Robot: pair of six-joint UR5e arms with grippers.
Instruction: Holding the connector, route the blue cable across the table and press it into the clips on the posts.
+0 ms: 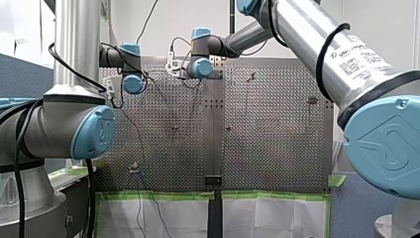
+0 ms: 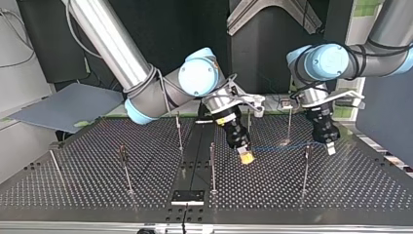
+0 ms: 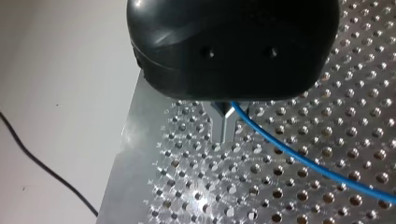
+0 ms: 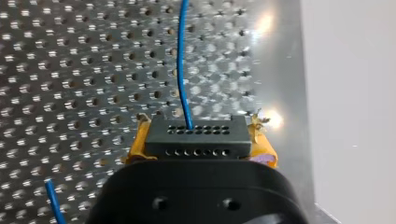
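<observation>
Top view: posts (image 2: 212, 165) around cable (image 2: 282, 146) (blue)

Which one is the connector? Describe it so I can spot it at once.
On the perforated table, find my right arm's gripper, near the middle in the top view. Between its yellow-padded fingers sits the connector: a small black block with two rows of tiny holes, the blue cable running out of it.

The black, many-holed connector (image 4: 196, 135) trails a thin blue cable (image 4: 180, 60) stretched nearly level past a post (image 2: 305, 170).
</observation>
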